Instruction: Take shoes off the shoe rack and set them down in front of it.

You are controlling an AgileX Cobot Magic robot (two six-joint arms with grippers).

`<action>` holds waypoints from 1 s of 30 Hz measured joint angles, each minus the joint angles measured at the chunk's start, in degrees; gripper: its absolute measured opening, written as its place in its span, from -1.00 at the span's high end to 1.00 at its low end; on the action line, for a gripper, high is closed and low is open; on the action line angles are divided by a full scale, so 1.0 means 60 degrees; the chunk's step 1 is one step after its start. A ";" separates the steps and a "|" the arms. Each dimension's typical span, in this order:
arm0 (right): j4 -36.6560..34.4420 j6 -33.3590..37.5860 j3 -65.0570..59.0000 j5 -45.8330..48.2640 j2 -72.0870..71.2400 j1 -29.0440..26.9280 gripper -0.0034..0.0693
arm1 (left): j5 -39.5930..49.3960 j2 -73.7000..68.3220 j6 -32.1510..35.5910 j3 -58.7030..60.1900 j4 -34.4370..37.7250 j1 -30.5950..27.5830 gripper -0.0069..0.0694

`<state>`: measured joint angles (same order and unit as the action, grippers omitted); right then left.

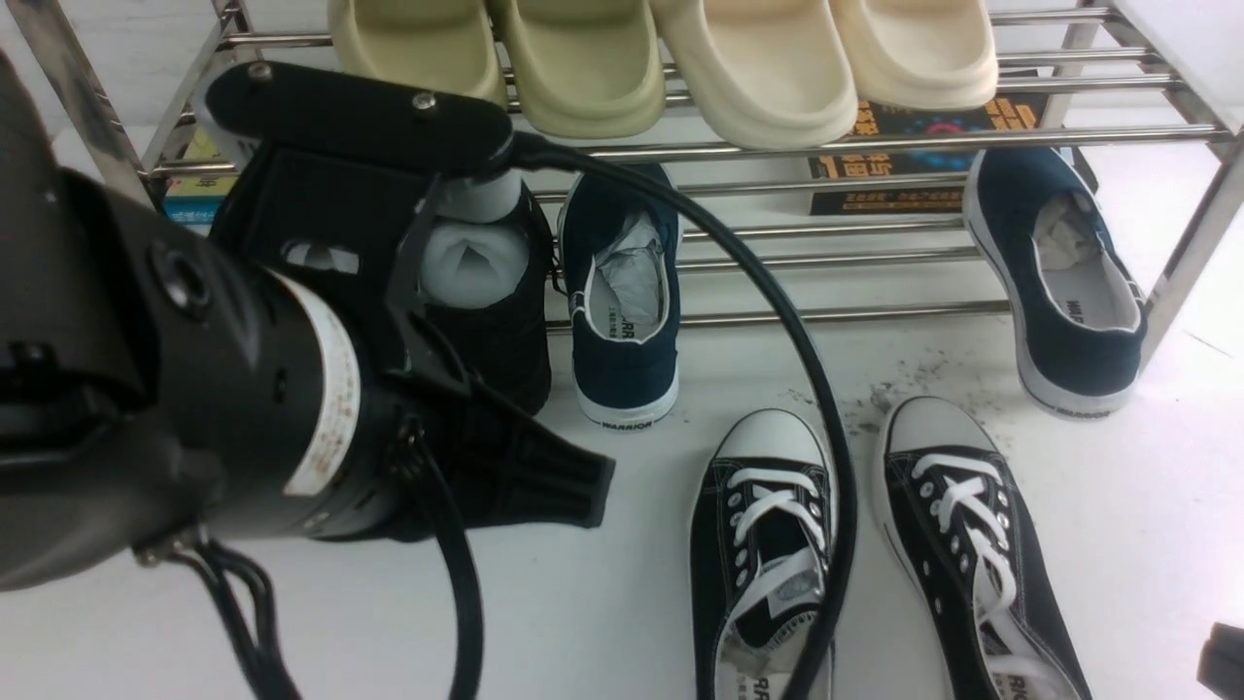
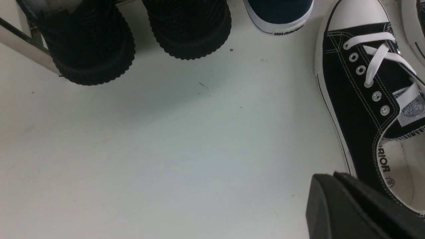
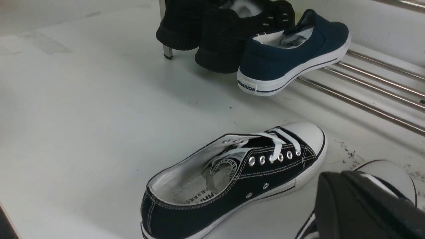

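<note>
By the left arm point(image 1: 194, 389) the black shoes point(image 2: 89, 49) are blocked in the front view, yet shown from the wrists. The sneakers point(image 1: 768, 525) are set on the counter point(image 1: 583, 622) at five o'clock, before the rack point(image 1: 777, 146). The left gripper point(image 2: 348, 205) and the right gripper point(image 3: 358, 202) are shut.

Both sneakers point(image 1: 855, 544) lie side by side before the rack point(image 1: 875, 146)

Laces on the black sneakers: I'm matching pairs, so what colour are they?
White laces; the front view shows them best.
</note>
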<state>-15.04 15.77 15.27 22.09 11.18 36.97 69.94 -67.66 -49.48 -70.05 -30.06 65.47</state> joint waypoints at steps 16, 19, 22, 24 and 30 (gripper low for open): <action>0.1080 0.0000 -0.1516 -0.0361 -0.1188 -0.4302 0.86 | -0.0171 0.0000 0.0009 0.0000 -0.0150 0.0000 0.71; 0.1101 0.0000 -0.1916 -0.0716 -0.1228 -0.4927 0.85 | -0.0191 0.0000 0.0009 0.0000 -0.0332 0.0000 0.71; 0.1118 0.0000 -0.2362 -0.0966 -0.1394 -0.5418 0.84 | -0.0212 0.0000 0.0009 0.0000 -0.0539 0.0000 0.71; 0.1154 0.0000 -0.2623 -0.1028 -0.1567 -0.5652 0.83 | -0.0235 0.0000 0.0009 0.0000 -0.0663 0.0000 0.70; 0.1626 0.0000 -0.2774 -0.0766 -0.1953 -0.5857 0.81 | -0.0398 0.0000 0.0009 0.0000 -0.0824 0.0000 0.70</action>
<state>-5.29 15.77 -1.37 17.50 -0.54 1.82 67.55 -67.66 -49.43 -70.05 -35.00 65.47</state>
